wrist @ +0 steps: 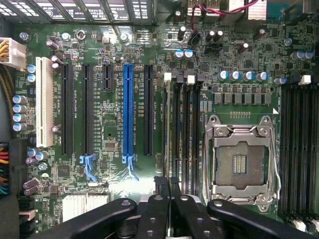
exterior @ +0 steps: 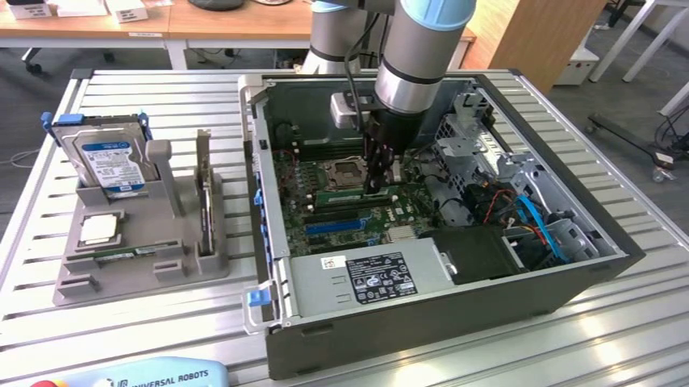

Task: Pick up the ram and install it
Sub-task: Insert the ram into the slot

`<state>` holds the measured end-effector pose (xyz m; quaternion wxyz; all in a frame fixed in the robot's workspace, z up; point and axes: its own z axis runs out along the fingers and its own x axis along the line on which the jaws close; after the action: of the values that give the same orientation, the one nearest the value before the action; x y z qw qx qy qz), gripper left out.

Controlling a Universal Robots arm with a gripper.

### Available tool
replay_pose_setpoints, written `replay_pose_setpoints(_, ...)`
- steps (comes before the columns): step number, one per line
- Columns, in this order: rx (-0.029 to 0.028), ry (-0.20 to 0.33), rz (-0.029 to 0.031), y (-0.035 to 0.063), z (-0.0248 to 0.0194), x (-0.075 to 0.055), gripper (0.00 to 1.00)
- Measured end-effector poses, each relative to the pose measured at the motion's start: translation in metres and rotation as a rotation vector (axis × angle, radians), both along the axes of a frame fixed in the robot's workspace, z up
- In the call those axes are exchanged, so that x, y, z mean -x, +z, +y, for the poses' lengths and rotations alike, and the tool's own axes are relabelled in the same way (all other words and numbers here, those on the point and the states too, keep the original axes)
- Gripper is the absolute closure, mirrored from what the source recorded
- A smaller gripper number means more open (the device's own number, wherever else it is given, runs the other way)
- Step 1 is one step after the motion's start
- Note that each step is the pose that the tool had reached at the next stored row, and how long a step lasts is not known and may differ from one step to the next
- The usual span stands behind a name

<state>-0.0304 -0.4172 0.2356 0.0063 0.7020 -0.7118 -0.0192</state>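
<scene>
Nearest me, at the table's [exterior: 603, 339] front edge, lies a pendant [exterior: 140, 375] with a blue casing. Behind it, toward the exterior view's left, a grey holder [exterior: 173, 270] sits on the slats. A spare green stick [exterior: 119, 256] lies flat in its front pocket and a square silver processor [exterior: 99, 228] lies in the pocket behind. At its far end a hard drive [exterior: 106, 161] with a blue-white label stands upright.

Beside the holder the computer case [exterior: 431, 322] lies open on its side. In its near part sits the power supply [exterior: 366, 278] with a white sticker. Blue cables [exterior: 538, 222] and a drive cage crowd the side toward the exterior view's right.

The arm comes straight down into the case and the gripper [exterior: 377, 187] stands over the motherboard [exterior: 356, 218], close to the empty processor socket [exterior: 342, 171]. In the wrist view its fingers [wrist: 160, 184] are drawn in to a narrow gap. They pinch the near end of the ram [wrist: 172, 129], which stands on edge in the first memory slot next to the socket [wrist: 241, 159]. More dark memory slots lie between the ram and the socket. On the ram's other side run the black expansion slots, a blue one [wrist: 127, 114] and a white one [wrist: 44, 102]. Beyond the case's far wall stand wooden desks [exterior: 215, 24].
</scene>
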Motion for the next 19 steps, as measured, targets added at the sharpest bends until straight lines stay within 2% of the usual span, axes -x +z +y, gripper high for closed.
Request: replay_pose_setpoints(19,0.0,0.005,0.0,-0.0018,0.0002,0.0,0.88)
